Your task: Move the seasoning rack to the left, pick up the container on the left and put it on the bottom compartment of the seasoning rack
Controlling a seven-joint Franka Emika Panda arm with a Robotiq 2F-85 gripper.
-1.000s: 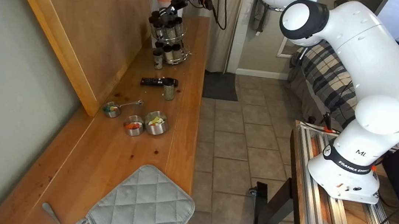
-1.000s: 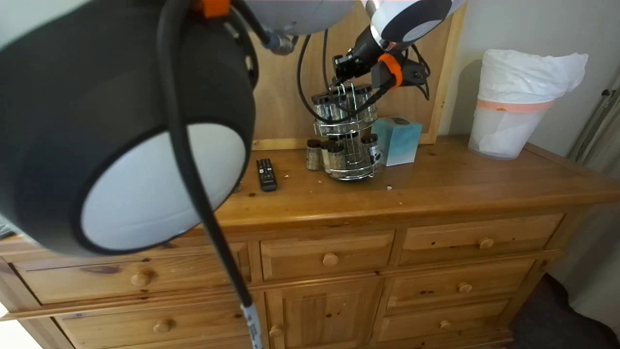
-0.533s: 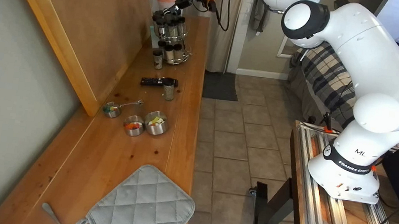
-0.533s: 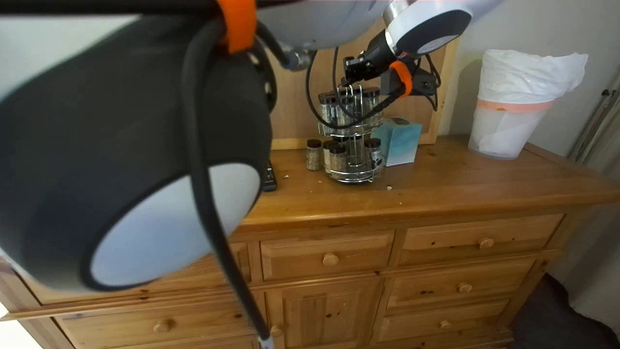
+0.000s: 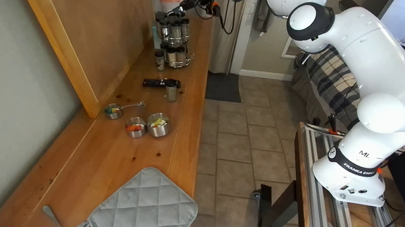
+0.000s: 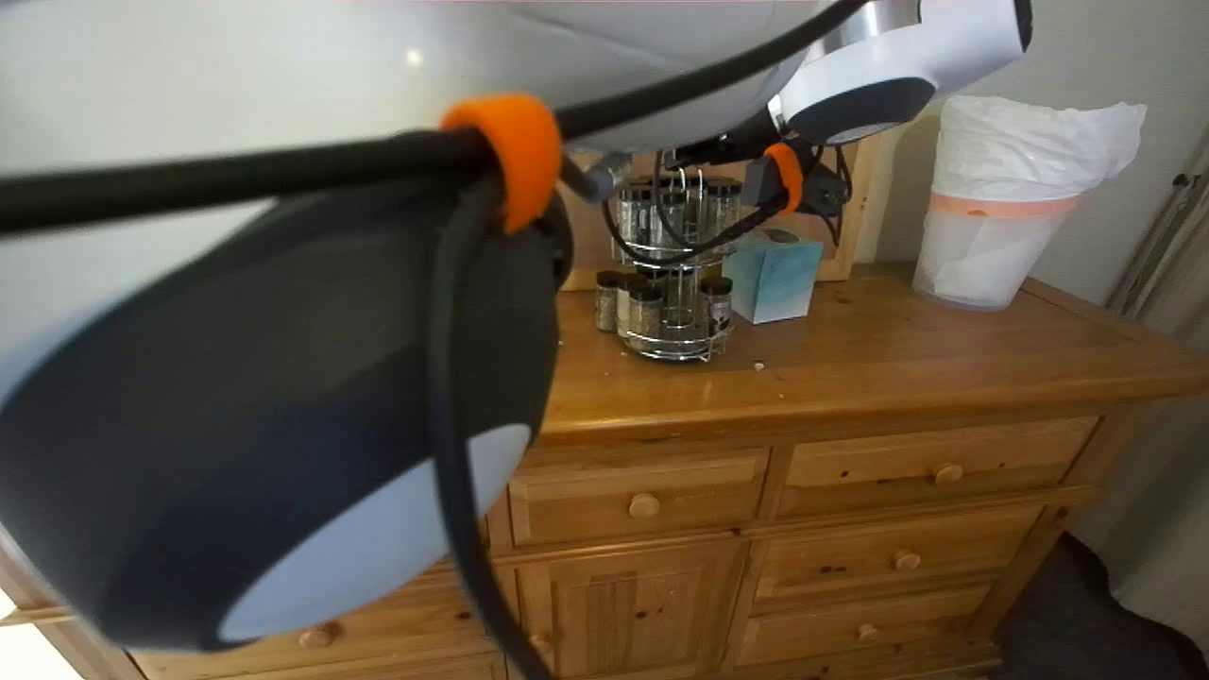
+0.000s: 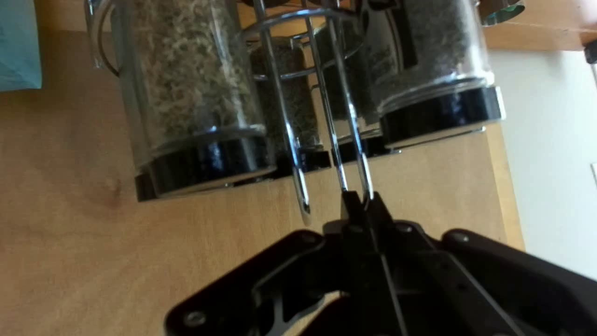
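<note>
The seasoning rack (image 5: 181, 63), a two-tier chrome wire stand full of dark-lidded spice jars, stands on the wooden counter in both exterior views. At its top, my gripper (image 7: 364, 201) is shut on one of the upright wire loops, with the thin wire running in between the fingertips. The rack's other wire hook (image 7: 301, 191) stays free beside the fingers. Two loose glass jars with black lids stand outside the rack: a near jar (image 5: 171, 92) by the remote and a far jar (image 6: 607, 304) close against the rack's left side. I cannot tell which of them is the container.
A black remote (image 5: 155, 83) lies on the counter. Small metal bowls (image 5: 135, 133) and a measuring cup (image 5: 113, 115) are closer, then a grey pot holder (image 5: 147, 205). A blue tissue box (image 6: 774, 283) stands behind the rack, and a white bin (image 6: 992, 246) farther right.
My gripper and the rack have moved together. In an exterior view the rack leaned, straightened, then slid left, and the jar beside it edged left. The arm now covers more of that view.
</note>
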